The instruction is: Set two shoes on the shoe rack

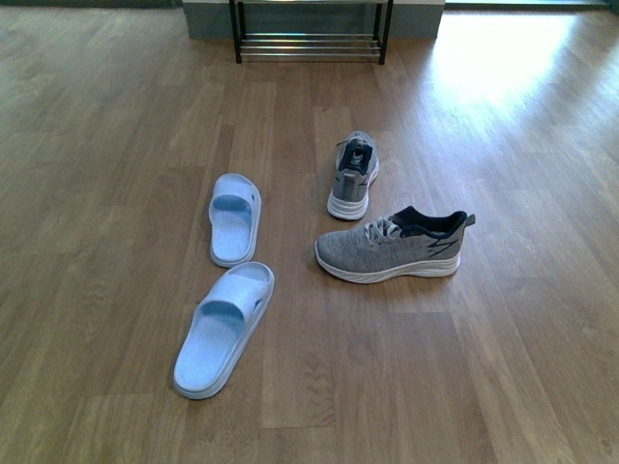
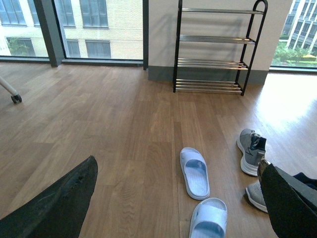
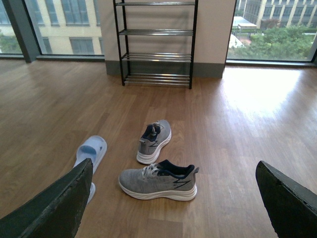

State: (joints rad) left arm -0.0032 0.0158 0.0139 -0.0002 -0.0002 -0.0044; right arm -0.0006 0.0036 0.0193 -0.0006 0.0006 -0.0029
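The floor (image 1: 116,145) under me is wood plank, smooth, with a soft sheen that glares white in the sunlit patch. The near sneaker (image 1: 392,248) and far sneaker (image 1: 353,174) are matt grey knit cloth on smooth white soles. The near slide (image 1: 224,329) and far slide (image 1: 235,217) look like smooth, dull rubber. The rack (image 3: 156,57) has a black metal frame and glossy chrome bars. My fingers (image 2: 54,208) are dark, matt and faintly rough.

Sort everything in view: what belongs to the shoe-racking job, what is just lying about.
Job:
nearer grey knit lace-up sneaker
twin sneaker behind it
black-framed shoe rack with chrome bars

Lying about:
nearer pale blue rubber slide sandal
farther sandal
black caster wheel on a white leg
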